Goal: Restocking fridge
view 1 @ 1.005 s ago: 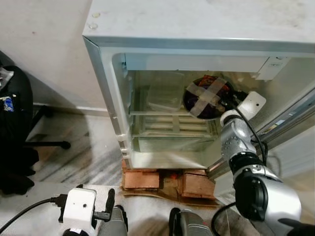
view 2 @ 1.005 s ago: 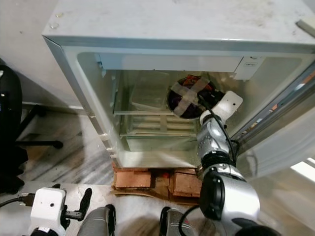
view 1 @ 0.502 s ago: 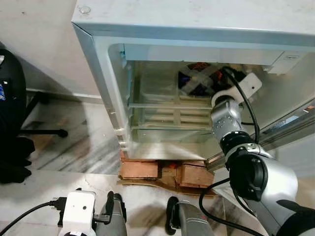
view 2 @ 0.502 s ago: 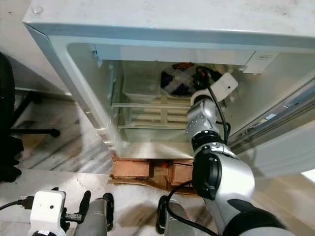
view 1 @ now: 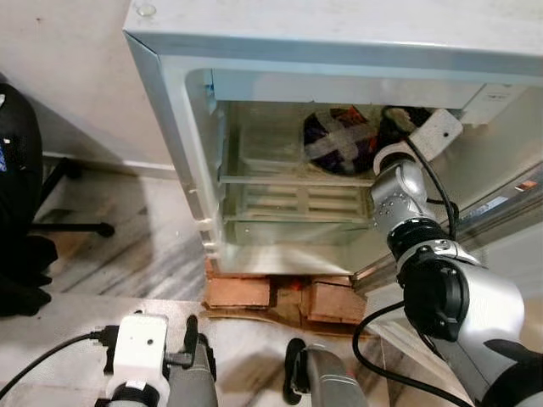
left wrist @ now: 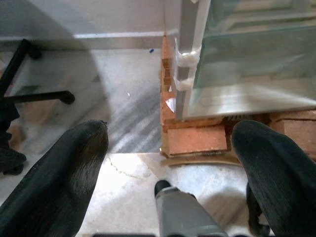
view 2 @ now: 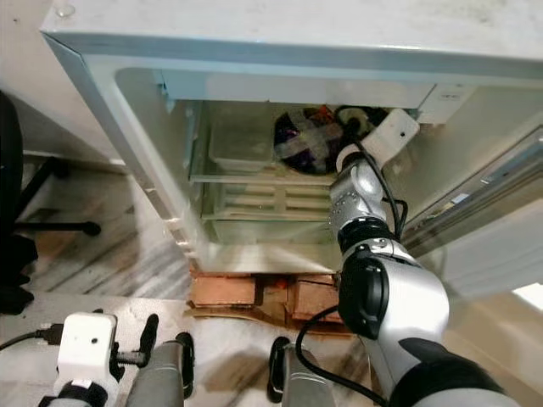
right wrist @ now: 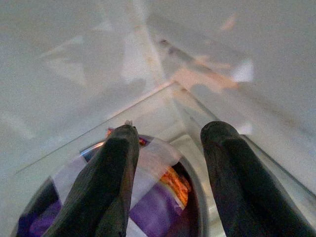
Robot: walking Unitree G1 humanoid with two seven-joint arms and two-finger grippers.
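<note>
1. Nearest me, the left gripper [left wrist: 168, 163] hung low by the robot's body with its two black fingers spread wide apart and nothing between them. It pointed down at the pale floor [left wrist: 123, 89] and, I judged, was kept out of the way because this job needed only one arm.

2. Just beyond it, the small fridge [view 1: 339, 34] stood raised on a row of bricks [view 1: 242, 292], probably to lift it off the floor. Its door was swung open to the right, which left the whole interior free for reaching in.

3. The right arm stretched up from the lower right and into the top compartment. Its white wrist camera housing [view 1: 439, 133] sat at the compartment's mouth.

4. On the glass shelf [view 1: 288, 180], a clear lidded box [view 2: 242, 140] lay to the left. A dark bowl [view 1: 339, 140], covered with wrap and crossed with tape to hold the contents in, sat just beside it on the right.

5. Deepest in, the right gripper [right wrist: 168, 182] was just to the right of the bowl with its fingers parted. They did not look closed on anything, so I judged the bowl was already resting on the shelf and being let go.
</note>
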